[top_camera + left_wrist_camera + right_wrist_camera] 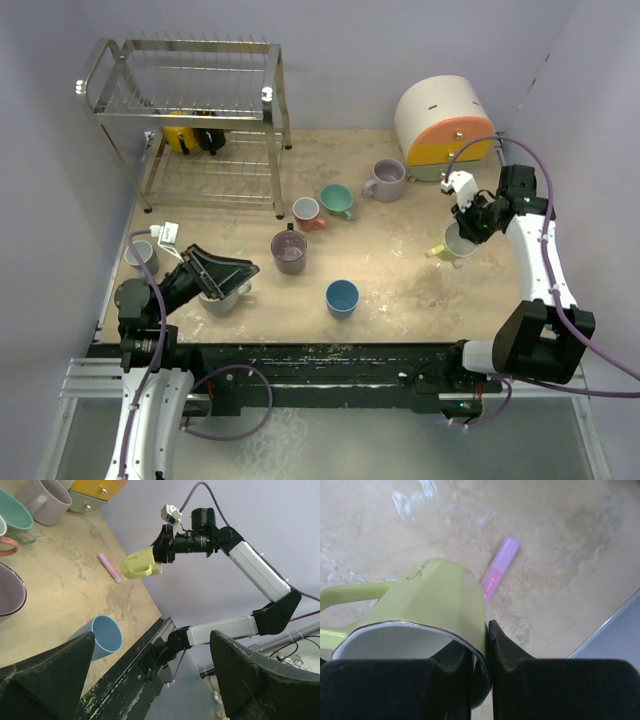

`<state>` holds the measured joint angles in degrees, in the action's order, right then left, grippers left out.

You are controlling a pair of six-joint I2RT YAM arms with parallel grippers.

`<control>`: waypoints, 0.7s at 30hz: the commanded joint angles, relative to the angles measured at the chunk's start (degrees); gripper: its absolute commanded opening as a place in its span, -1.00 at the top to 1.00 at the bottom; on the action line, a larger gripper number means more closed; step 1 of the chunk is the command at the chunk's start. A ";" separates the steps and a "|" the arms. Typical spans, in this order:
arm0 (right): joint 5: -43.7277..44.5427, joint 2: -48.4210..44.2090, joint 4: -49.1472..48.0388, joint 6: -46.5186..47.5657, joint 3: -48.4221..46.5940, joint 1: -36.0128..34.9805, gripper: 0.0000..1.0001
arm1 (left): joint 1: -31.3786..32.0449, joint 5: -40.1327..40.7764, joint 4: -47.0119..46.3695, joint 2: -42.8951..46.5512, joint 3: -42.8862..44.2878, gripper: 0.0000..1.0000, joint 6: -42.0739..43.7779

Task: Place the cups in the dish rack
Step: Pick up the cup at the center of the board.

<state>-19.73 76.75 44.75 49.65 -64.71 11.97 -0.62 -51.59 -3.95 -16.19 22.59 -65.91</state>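
Observation:
The silver wire dish rack [185, 100] stands at the far left, with a yellow mug [180, 135] and a black mug [211, 136] on its lower tier. My right gripper [487, 645] is shut on the rim of a pale green mug [435, 600], held just above the table at the right [455, 243]. My left gripper [225, 272] is open and empty over a white mug [226, 298]. On the table stand lavender [385, 180], teal [337, 200], salmon [307, 212], purple [290, 250], blue [342, 297] and grey [140, 255] mugs.
A cream-and-orange drawer box [445, 125] stands at the back right, just behind the right arm. A small pink stick [499, 570] lies on the table under the held mug. The table's front edge runs close to the blue mug [102, 637].

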 commanded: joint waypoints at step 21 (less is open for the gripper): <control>-50.93 -8.64 -23.72 -15.76 -7.46 -1.55 1.00 | 12.91 11.13 -9.80 -8.35 5.37 -0.96 -3.37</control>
<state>-59.31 70.87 34.61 42.30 -73.49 11.11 5.91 -46.26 -9.63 -21.56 25.56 -70.04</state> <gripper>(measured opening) 0.154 0.986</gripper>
